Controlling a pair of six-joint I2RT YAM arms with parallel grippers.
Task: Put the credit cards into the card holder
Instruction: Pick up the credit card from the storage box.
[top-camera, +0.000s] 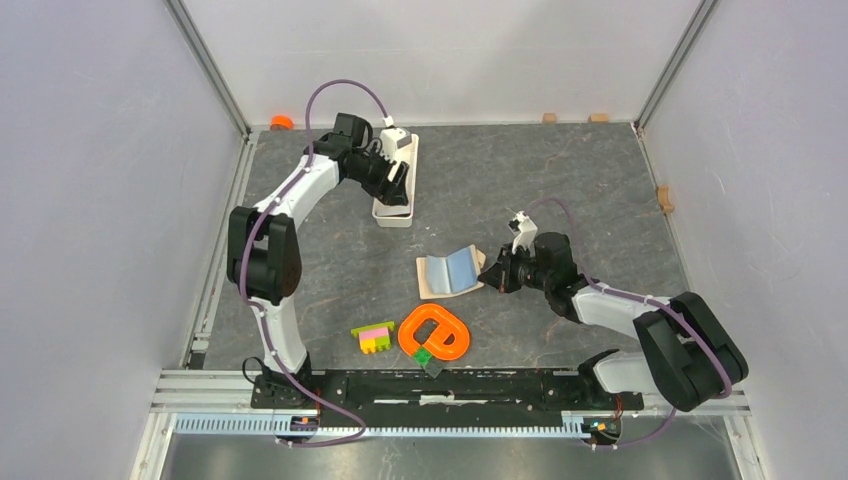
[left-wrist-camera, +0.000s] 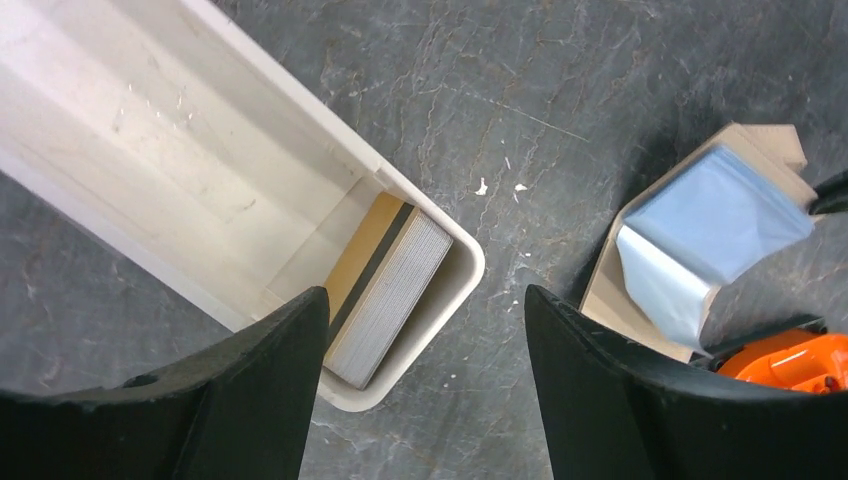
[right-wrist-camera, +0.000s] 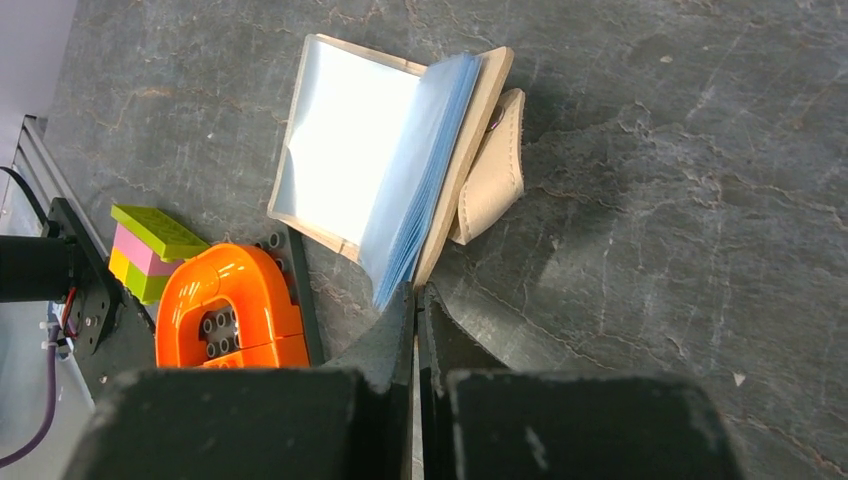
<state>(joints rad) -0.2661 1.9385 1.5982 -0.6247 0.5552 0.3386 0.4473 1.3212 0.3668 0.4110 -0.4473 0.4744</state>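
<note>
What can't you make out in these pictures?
Left wrist view: how many credit cards sit in the white tray; the left gripper covers the stack's end.
Right wrist view: anything inside the card holder; glare whitens its sleeves.
Same view: whether the right gripper pinches a sleeve; fingertips hide contact.

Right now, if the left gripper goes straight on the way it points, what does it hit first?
Probably the white tray, whose rounded end sits between the open fingers of the left gripper; the card stack lies just inside it. Depth is unclear.
</note>
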